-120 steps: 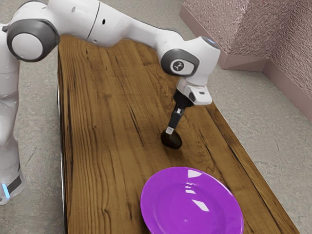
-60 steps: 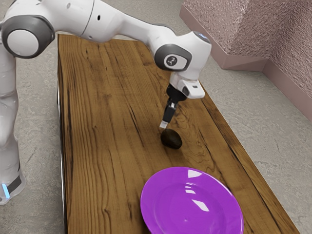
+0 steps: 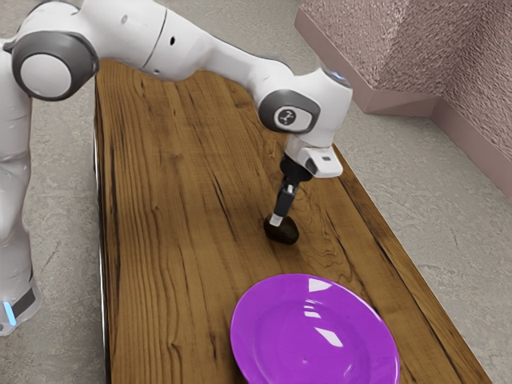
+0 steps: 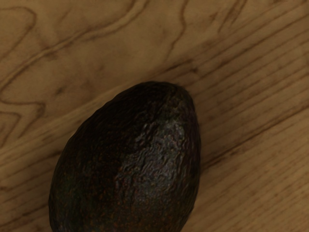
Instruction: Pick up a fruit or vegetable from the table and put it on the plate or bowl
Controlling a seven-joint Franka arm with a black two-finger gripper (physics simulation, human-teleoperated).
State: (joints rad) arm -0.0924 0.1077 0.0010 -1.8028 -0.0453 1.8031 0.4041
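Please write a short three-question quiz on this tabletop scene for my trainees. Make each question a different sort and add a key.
1. True or false: the avocado lies on the purple plate.
2. Multiple choice: what is the end effector directly over? A) the avocado B) the purple plate C) a bowl
3. Short answer: what surface does the avocado rest on?

Key
1. False. The avocado sits apart from the plate, which has nothing on it.
2. A. The wrist view shows the avocado just under the hand.
3. The wooden table.
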